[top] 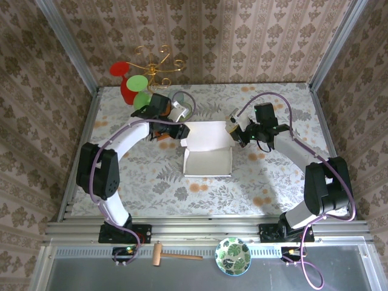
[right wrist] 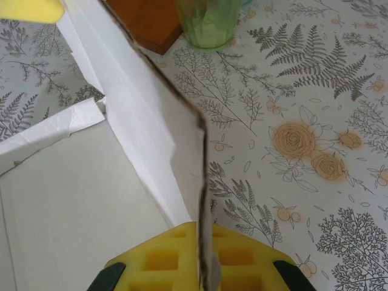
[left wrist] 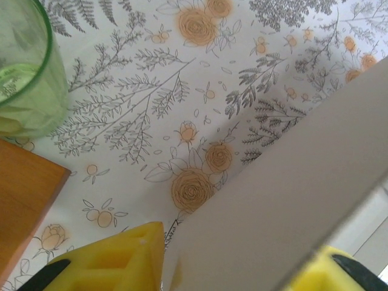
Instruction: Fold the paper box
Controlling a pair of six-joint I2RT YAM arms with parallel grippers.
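Observation:
The paper box (top: 207,150) lies half-formed mid-table, a cream tray with its near wall up and its rear panel (top: 209,132) raised. My left gripper (top: 180,130) is at the box's rear left corner. In the left wrist view a cream flap (left wrist: 291,182) slants between the spread yellow fingers (left wrist: 115,260) of the left gripper (left wrist: 230,267), which is open. My right gripper (top: 235,131) is at the rear right corner. In the right wrist view the right gripper (right wrist: 205,267) is shut on an upright wall (right wrist: 157,127) seen edge-on, with the box floor (right wrist: 73,206) to its left.
A green glass (left wrist: 24,73) (right wrist: 209,21) and a wooden block (left wrist: 24,200) (right wrist: 148,21) stand just behind the box on the left. Red and green discs (top: 130,85) and a gold wire stand (top: 154,63) fill the back left. A mallet (top: 173,256) and a patterned bowl (top: 233,256) lie on the front ledge.

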